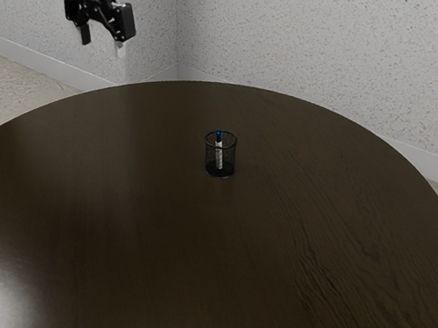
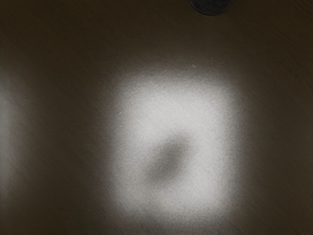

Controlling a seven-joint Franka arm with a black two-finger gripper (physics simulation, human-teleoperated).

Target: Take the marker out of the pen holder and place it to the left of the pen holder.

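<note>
In the exterior view, my fingers (image 1: 85,35) stand apart, with nothing clamped between them. They are up in the air, well apart from the marker (image 1: 219,156), which lies lower and toward the exterior view's right from them. It leans inside the wire-mesh pen holder (image 1: 231,162), blue end up, and the holder stands upright on the round wooden worktop (image 1: 293,271). So neither half of the job is done: the marker is neither in my grasp nor out of its holder. As I judge it, I have yet to reach over, come down on the blue end, grip it, lift it clear of the rim, then set it down to the left of the holder.

In the wrist view, a dark round shape (image 2: 211,6) shows on the worktop, off to one side of my hand; I take it for the pen holder. I can't make out the marker there.
</note>
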